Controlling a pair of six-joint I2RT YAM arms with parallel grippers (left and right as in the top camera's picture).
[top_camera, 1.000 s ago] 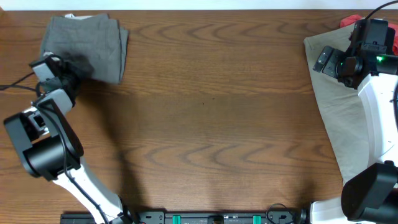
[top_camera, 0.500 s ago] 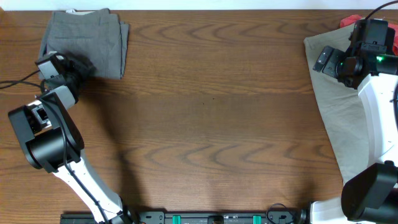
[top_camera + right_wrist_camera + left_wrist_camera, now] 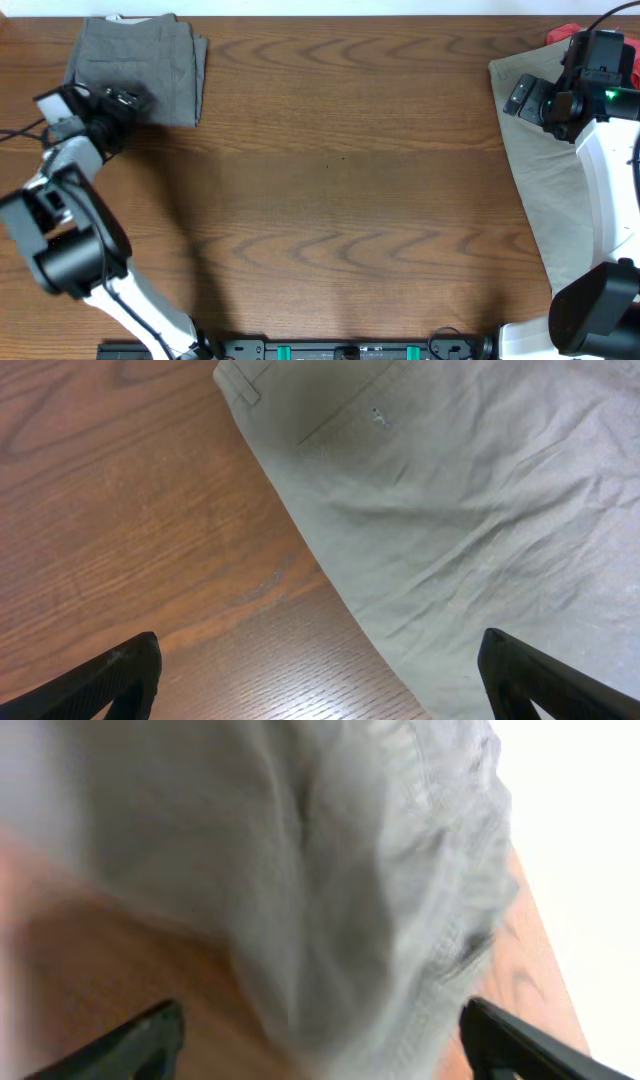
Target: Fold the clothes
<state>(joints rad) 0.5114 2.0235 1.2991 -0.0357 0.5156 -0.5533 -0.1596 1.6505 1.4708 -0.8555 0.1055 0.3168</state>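
Upper left of the overhead frame: one grey garment (image 3: 135,65), folded into a thick, soft rectangle with stacked edges, lying flat on the wood-grain worktop (image 3: 340,200). The left hand (image 3: 122,100) sits at its lower left edge, the arm angled up from the bottom left corner. In the left wrist view the fingers (image 3: 140,1038) are spread wide with nothing between them, and the blurred grey weave fills the frame ahead. Whether they touch the cloth, I cannot tell.

Over on the right edge is one pair of beige trousers (image 3: 545,170), smooth cotton, lightly creased, with a pocket seam showing, spread open. The right hand (image 3: 525,97) hangs over their upper left corner, its jaws also wide and empty. A scrap of red cloth (image 3: 562,33) peeks out at the upper right corner. That makes three cloth pieces and two arms.
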